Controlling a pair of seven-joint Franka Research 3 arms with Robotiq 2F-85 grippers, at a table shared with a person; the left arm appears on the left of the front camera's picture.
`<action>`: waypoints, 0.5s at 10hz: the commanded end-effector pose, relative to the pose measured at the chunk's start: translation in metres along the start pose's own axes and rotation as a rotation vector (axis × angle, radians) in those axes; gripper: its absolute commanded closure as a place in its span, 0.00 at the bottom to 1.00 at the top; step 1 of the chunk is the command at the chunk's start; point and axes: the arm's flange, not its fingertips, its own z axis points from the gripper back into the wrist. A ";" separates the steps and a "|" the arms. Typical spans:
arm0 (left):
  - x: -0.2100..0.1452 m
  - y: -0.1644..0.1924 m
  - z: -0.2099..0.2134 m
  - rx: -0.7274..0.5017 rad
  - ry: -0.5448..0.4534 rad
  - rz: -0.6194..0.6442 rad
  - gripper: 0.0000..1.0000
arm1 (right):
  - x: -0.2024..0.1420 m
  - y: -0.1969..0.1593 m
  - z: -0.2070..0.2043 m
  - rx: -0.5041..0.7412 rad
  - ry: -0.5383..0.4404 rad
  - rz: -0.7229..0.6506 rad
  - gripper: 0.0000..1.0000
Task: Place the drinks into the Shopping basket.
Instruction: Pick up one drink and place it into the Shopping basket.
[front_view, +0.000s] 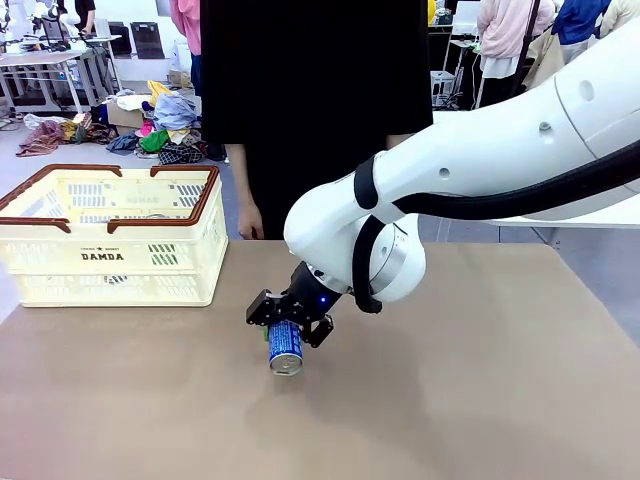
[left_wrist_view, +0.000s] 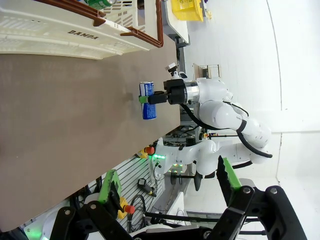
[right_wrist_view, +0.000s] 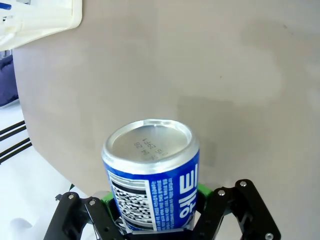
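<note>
From the front, we saw the right gripper (front_view: 288, 328) clamped on the blue can (front_view: 286, 348) low over the table (front_view: 480, 380), apart from the Shopping basket (front_view: 110, 262). In the left wrist view, the left gripper (left_wrist_view: 167, 175) gaped wide, empty. In the right wrist view, both jaws pinched that can's lower half.

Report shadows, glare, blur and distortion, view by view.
Front view: even light, a faint shadow on the brown table under the slim blue aluminium can held by the right gripper. Left wrist view: rolled sideways, wide-angle bowing, white wall washed out. Right wrist view: can's silver end sharp.
</note>
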 end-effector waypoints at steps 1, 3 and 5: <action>-0.002 -0.002 0.000 -0.006 -0.004 0.003 0.00 | -0.005 0.001 0.006 -0.002 0.005 -0.011 1.00; -0.002 -0.002 0.000 -0.006 -0.004 0.003 0.00 | -0.003 0.017 0.005 -0.051 -0.017 -0.001 1.00; -0.002 -0.002 0.000 -0.006 -0.004 0.003 0.00 | 0.000 0.046 0.004 -0.151 -0.034 -0.058 1.00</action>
